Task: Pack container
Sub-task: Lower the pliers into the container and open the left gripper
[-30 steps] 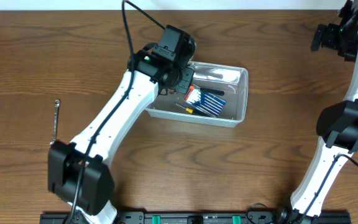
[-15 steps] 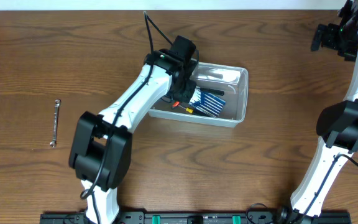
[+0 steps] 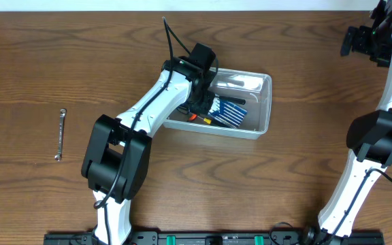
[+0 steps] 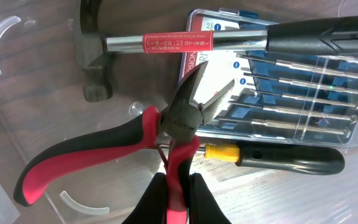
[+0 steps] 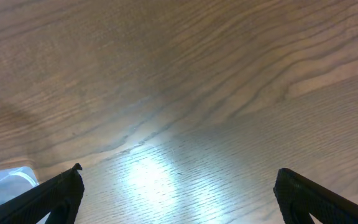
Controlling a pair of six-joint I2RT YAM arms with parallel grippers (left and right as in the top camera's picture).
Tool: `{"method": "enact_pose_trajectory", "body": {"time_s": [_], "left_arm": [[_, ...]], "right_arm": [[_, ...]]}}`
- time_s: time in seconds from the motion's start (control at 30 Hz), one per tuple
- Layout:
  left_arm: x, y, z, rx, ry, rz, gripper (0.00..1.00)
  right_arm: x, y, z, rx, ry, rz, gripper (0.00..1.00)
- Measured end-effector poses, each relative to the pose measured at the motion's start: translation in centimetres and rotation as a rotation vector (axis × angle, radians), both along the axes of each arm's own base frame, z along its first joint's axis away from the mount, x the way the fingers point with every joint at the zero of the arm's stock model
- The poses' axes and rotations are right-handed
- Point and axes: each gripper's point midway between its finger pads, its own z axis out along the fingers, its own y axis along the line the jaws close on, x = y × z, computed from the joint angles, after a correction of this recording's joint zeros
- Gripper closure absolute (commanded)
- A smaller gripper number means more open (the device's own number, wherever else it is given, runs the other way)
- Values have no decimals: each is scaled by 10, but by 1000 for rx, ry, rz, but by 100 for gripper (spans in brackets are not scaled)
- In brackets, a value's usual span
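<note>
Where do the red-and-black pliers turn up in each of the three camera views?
Overhead: the pliers show as a red sliver under the left tool, at the container's left end.
Left wrist: pliers centre frame, one handle pinched by the left tool.
Right wrist: not in it.
Shared landmark: the blue screwdriver case, right of the pliers in both.

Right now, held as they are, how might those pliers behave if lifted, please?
The pliers, pinched by one handle, have the other splayed wide: it will probably swing. Their metal head likely makes them nose-heavy and apt to tilt.
</note>
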Motion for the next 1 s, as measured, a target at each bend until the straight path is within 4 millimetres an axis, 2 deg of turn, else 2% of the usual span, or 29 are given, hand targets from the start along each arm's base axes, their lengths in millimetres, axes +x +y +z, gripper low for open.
{"method": "enact_pose_trajectory", "body": {"time_s": [0.17, 0.37, 0.63, 0.7, 0.73, 0.87, 1.0], "left_arm": [[1, 0, -4, 2, 3, 0, 94], [-2, 1, -21, 21, 39, 0, 94], [0, 0, -22, 17, 33, 0, 93], [2, -1, -22, 15, 26, -5, 75], [2, -1, -22, 15, 23, -13, 71], [2, -1, -22, 14, 21, -17, 66], [3, -1, -22, 14, 21, -15, 66]], "right_arm": [[0, 0, 0, 0, 0, 0, 1], [0, 0, 0, 0, 0, 0, 1], [0, 0, 0, 0, 0, 0, 1], [0, 0, 0, 0, 0, 0, 1], [0, 0, 0, 0, 0, 0, 1], [0, 0, 0, 0, 0, 0, 1], [0, 0, 0, 0, 0, 0, 1]]}}
